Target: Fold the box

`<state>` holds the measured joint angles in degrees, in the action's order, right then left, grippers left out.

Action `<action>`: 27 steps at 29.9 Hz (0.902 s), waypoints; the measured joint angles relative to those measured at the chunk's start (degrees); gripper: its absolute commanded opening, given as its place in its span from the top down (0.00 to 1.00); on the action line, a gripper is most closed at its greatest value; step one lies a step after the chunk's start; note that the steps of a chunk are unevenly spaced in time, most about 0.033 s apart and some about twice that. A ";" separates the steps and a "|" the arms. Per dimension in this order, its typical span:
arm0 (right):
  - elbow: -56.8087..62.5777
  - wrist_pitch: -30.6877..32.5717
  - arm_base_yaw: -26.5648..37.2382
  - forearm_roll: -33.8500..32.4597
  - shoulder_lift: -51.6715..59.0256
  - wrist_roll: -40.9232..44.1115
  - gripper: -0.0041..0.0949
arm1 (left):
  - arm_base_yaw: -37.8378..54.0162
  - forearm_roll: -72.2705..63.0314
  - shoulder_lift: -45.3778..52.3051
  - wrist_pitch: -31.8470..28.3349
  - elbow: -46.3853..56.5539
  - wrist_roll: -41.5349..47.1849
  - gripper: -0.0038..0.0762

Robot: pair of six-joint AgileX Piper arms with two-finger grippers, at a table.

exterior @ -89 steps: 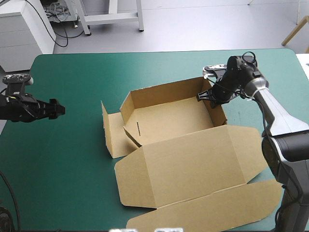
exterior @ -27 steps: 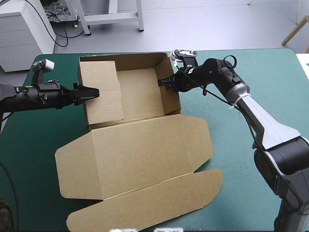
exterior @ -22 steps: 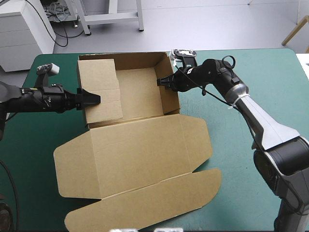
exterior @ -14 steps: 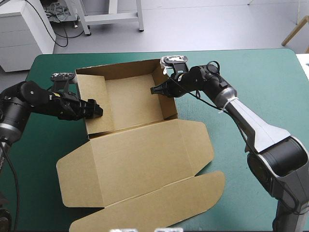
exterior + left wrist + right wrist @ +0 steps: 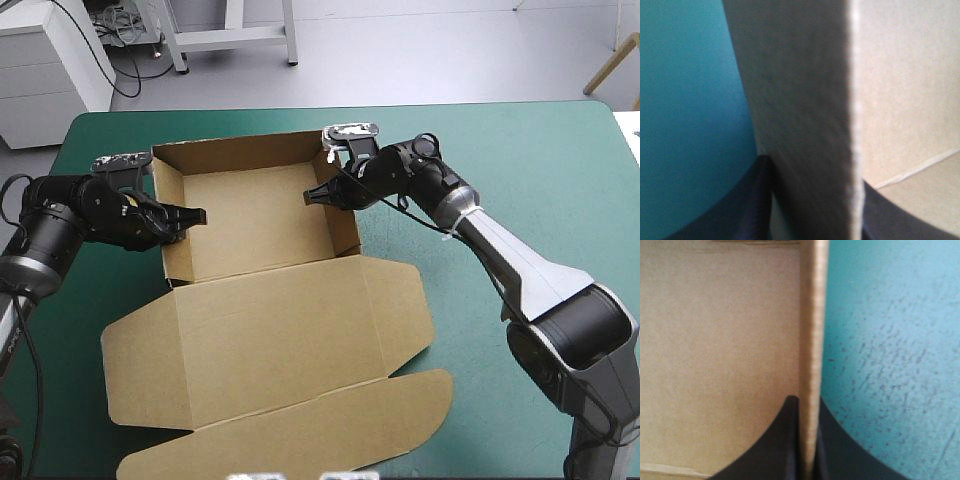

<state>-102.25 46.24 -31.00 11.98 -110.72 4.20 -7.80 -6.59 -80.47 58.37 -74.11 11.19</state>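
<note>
A pale grey floor (image 5: 440, 50) lies beyond the table (image 5: 560, 170) with its teal-green cover. A white drawer cabinet (image 5: 45, 65) stands at the far left, with black cables (image 5: 118, 25) beside it. A white metal frame (image 5: 230, 38) stands farther along, and pale wooden legs (image 5: 610, 65) show at the far right.

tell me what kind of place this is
Probably a robotics lab workbench: a teal-green table, with a robot's left claw closing on one wall and right claw clamped on another wall of an open brown box.

A smooth teal-green cover (image 5: 540, 150) lies flat over the table (image 5: 480, 106), reaching its rounded far corners and right edge.
</note>
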 measured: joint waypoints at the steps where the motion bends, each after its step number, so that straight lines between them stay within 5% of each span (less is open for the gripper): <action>1: 0.00 0.15 -0.12 -0.06 0.00 0.30 0.98 | 0.00 0.65 0.00 0.06 0.12 0.38 0.86; 3: 0.00 0.56 -0.38 -0.23 0.00 1.04 0.98 | 0.00 1.88 -0.05 0.21 0.19 1.05 0.96; 15: -0.06 0.15 -2.43 -3.42 0.00 3.31 0.98 | -0.12 7.38 -1.85 3.02 0.17 5.75 0.96; 27: -0.12 10.79 -0.17 -10.87 3.07 9.40 0.98 | -5.07 6.59 -13.24 8.09 -10.98 4.85 0.96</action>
<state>-102.37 57.03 -31.16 1.11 -107.65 13.60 -12.87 0.00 -93.71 66.46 -85.09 16.04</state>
